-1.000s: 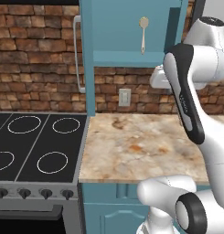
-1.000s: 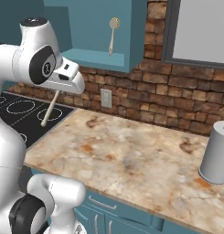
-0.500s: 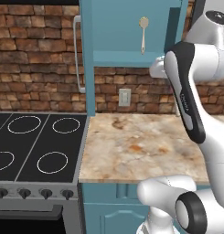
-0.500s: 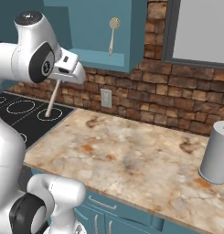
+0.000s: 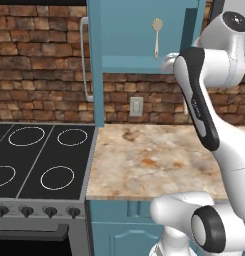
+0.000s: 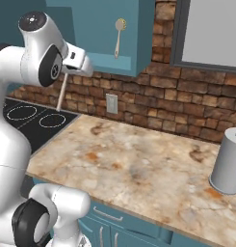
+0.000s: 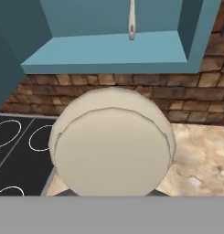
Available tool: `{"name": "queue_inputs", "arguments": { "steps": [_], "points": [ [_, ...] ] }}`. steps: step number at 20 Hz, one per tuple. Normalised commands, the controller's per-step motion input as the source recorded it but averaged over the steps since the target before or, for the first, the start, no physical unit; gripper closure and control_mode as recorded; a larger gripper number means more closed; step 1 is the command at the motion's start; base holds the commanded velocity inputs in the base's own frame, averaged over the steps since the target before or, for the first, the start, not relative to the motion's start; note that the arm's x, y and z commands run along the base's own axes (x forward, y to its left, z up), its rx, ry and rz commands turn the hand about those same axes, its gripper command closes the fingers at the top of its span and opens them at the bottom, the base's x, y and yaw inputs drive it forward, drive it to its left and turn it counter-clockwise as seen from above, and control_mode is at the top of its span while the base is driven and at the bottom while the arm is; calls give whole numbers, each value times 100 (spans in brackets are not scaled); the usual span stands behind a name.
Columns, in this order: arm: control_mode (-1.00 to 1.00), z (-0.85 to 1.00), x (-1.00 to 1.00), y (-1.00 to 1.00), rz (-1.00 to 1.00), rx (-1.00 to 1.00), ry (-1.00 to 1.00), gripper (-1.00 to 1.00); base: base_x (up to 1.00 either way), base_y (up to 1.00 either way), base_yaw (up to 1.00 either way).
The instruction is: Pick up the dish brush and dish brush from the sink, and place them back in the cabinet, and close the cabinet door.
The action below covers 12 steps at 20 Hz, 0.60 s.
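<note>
A black stovetop (image 5: 34,162) with white burner rings sits at the left, beside a speckled beige stone counter (image 5: 154,160). Above the seam between them hangs the tall teal-blue cabinet door (image 5: 95,60), swung open edge-on, its long silver bar handle (image 5: 84,57) facing the stove. To its right the teal-blue wall cabinet (image 5: 144,35) shows a lighter blue interior, where 1 pale dish brush (image 5: 156,36) stands upright, round head up, against the back wall.

The white arm is raised at the right, elbow high, forearm reaching in toward the cabinet's lower edge. In the right base view the gripper (image 6: 66,72) sits just below and left of the cabinet floor, closed narrow on a second cream dish brush (image 6: 62,92), whose handle hangs down over the black stovetop. In the hand view that brush's round cream head (image 7: 112,144) looms large, with the cabinet floor (image 7: 109,50) above it.

A brick wall with a white outlet (image 5: 136,106) backs the counter. A grey cylindrical canister (image 6: 229,161) stands at the counter's far right.
</note>
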Motion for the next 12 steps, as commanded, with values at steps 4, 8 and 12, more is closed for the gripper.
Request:
{"name": "queue_inputs", "arguments": {
  "steps": [4, 8, 12],
  "points": [
    [-100, 23, 31, 0, 0, 0, -18, 100, 0, 0, 0],
    [-100, 29, 36, 0, 0, 0, -18, 100, 0, 0, 0],
    [-100, 24, 30, 1, 0, 0, -14, 100, 0, 0, 0]
  ]
}}
